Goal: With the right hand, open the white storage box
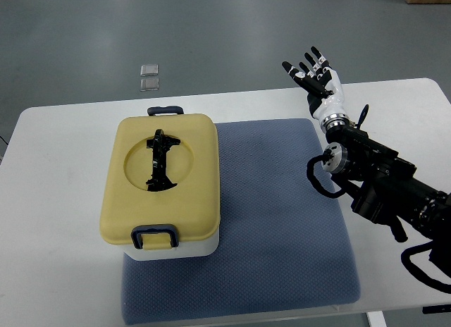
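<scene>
Lengthwise, the storage box (163, 187) runs near-to-far, latches at both ends, while the right hand (315, 75) hovers spread, empty.

The right arm (394, 189) runs off the right edge, its shoulder seemingly cut away.

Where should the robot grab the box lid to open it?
Probably the dark latch on the storage box, at the lid's near edge. It sticks out as a loop, so fingers can hook it. The right hand, open and far off, should come in from the near-right side.
</scene>
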{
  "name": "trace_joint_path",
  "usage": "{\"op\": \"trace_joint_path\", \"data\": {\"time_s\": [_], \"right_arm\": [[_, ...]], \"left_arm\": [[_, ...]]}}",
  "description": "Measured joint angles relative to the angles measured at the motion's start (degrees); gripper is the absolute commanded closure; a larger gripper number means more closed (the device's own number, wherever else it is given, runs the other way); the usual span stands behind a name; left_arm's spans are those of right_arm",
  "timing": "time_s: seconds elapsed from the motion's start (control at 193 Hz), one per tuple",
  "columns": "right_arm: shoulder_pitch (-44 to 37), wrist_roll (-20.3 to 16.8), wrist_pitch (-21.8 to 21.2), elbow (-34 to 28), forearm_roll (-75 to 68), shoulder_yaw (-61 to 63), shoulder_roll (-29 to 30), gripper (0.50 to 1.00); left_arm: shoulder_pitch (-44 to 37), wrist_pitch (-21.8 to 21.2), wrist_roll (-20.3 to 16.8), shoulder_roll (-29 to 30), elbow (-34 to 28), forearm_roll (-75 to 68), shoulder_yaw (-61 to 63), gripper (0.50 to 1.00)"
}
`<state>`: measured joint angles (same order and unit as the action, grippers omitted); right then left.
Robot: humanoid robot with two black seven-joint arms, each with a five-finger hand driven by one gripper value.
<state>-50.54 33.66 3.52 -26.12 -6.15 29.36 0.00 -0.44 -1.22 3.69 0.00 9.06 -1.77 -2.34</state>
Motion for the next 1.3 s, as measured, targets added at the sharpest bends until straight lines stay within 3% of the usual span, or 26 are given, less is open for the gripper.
{"op": "trace_joint_path", "data": {"time_s": [1.3], "right_arm": [[-0.9, -0.1, -0.2, -0.3, 1.5, -3.2, 0.0, 0.570]], "left_arm": [[0.1, -0.1, -0.1, 0.0, 0.1, 0.1, -0.1, 0.500]]}}
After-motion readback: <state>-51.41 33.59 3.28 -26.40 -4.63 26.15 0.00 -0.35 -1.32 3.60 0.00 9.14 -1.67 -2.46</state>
